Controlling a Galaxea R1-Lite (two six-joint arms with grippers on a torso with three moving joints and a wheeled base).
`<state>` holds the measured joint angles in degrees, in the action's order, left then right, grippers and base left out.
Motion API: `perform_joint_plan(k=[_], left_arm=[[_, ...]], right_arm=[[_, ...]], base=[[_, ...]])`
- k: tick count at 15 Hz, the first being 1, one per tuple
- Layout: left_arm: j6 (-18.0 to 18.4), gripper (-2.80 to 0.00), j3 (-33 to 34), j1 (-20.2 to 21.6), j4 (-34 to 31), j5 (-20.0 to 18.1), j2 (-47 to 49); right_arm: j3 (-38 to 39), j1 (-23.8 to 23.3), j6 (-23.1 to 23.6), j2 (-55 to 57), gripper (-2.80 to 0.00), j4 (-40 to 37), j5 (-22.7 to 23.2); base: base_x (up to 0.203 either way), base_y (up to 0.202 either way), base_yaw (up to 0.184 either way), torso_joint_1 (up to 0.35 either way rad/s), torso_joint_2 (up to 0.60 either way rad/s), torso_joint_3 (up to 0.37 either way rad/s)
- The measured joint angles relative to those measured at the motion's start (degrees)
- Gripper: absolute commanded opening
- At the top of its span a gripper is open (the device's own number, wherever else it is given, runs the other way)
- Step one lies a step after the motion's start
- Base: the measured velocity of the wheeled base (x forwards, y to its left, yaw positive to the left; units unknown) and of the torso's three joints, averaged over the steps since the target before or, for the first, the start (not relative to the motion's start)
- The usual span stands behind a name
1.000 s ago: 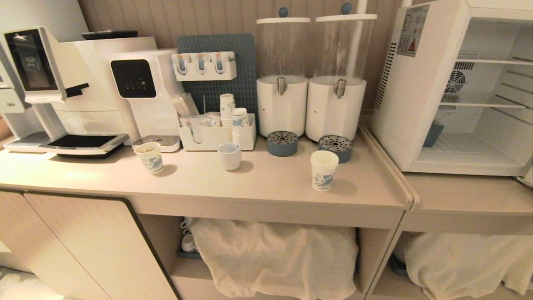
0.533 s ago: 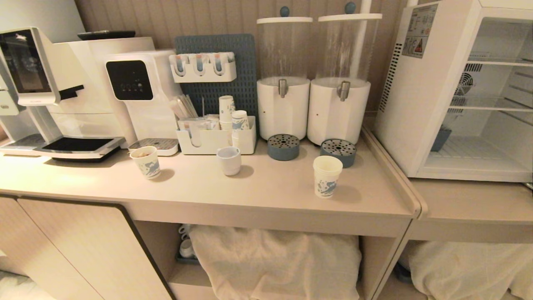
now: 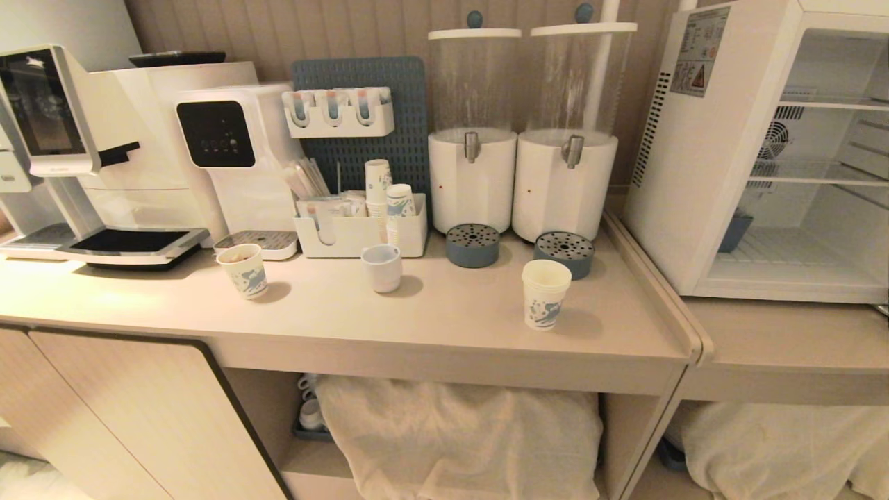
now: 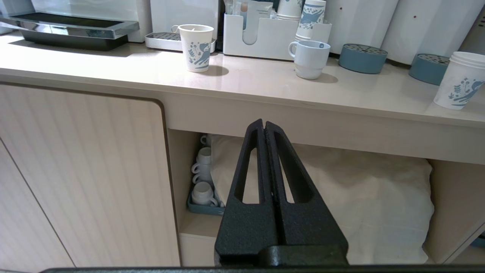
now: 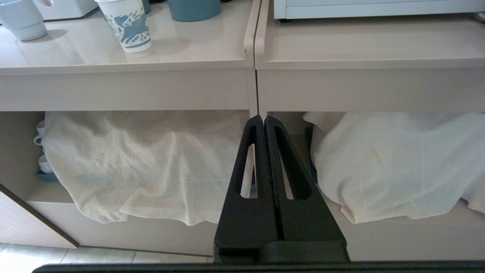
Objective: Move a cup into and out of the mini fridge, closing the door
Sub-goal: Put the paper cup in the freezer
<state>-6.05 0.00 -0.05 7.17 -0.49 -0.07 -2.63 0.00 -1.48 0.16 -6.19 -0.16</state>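
My left gripper (image 4: 264, 127) and right gripper (image 5: 263, 121) hang low, jaws closed, empty. I should open the right wide, then take the tall blue-patterned white paper cup (image 3: 546, 294) mid-wall, gently, toward the white mini fridge (image 3: 701, 180).

Beige counter (image 3: 444, 312), seemingly ribbed wall (image 3: 278, 28)

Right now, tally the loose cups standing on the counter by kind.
Tall patterned paper cup: 1
Shorter patterned paper cup: 1
Plain white cup: 1
Total: 3, not counting the stacked cups in the organizer.
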Motion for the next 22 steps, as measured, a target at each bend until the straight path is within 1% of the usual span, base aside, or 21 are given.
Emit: perform_joint_plan(k=[5, 6, 8, 11, 12, 13, 15, 17, 19, 21, 22], left_arm=[[0.17, -2.8, 0.0, 0.0, 0.07, 0.02, 0.0], [0.21, -2.8, 0.0, 0.0, 0.13, 0.05, 0.0], [0.49, -2.8, 0.0, 0.0, 0.16, 0.02, 0.0], [0.41, -2.8, 0.0, -0.05, 0.12, 0.02, 0.0], [0.18, -2.8, 0.0, -0.02, 0.11, 0.01, 0.0], [-0.06, -2.8, 0.0, 0.0, 0.13, 0.06, 0.0], [-0.25, -2.8, 0.0, 0.01, 0.02, 0.06, 0.0], [-0.27, -2.8, 0.0, 0.02, 0.05, 0.03, 0.0], [-0.31, -2.8, 0.0, 0.0, 0.07, 0.05, 0.0], [-0.27, -2.8, 0.0, 0.0, 0.07, 0.04, 0.0], [-0.14, -2.8, 0.0, 0.0, 0.1, 0.05, 0.0]], right_arm=[[-0.11, -0.11, 0.07, -0.09, -2.8, 0.03, 0.03], [-1.16, -0.11, -0.01, -0.09, -2.8, 0.0, 0.09], [-7.65, -0.07, 0.06, 0.01, -2.8, -1.75, 1.08], [-19.5, -0.02, -0.08, 2.74, -2.8, -7.53, 7.0], [-21.73, 0.1, -0.57, 5.04, -2.8, -7.82, 8.51], [-23.61, 0.69, -1.24, 8.14, -2.8, -6.91, 9.74], [-25.99, 3.88, -3.06, 15.06, -2.8, -3.77, 10.78], [-27.85, 9.39, -5.36, 23.64, -2.8, -1.03, 11.67], [-28.99, 12.87, -6.74, 32.29, -2.8, 2.96, 14.04], [-29.56, 13.16, -7.51, 41.57, -2.8, 8.82, 17.94], [-29.75, 11.74, -7.58, 46.46, -2.8, 12.03, 20.86]], base=[[0.0, 0.0, 0.0, 0.0, 0.0, 0.0], [0.0, 0.0, 0.0, 0.0, 0.0, 0.0], [0.0, 0.0, 0.0, 0.0, 0.0, 0.0], [0.0, 0.0, 0.0, 0.0, 0.0, 0.0], [0.0, 0.0, 0.0, 0.0, 0.0, 0.0], [0.0, 0.0, 0.0, 0.0, 0.0, 0.0], [0.0, 0.0, 0.0, 0.0, 0.0, 0.0], [0.0, 0.0, 0.0, 0.0, 0.0, 0.0], [0.0, 0.0, 0.0, 0.0, 0.0, 0.0], [0.0, 0.0, 0.0, 0.0, 0.0, 0.0], [0.0, 0.0, 0.0, 0.0, 0.0, 0.0]])
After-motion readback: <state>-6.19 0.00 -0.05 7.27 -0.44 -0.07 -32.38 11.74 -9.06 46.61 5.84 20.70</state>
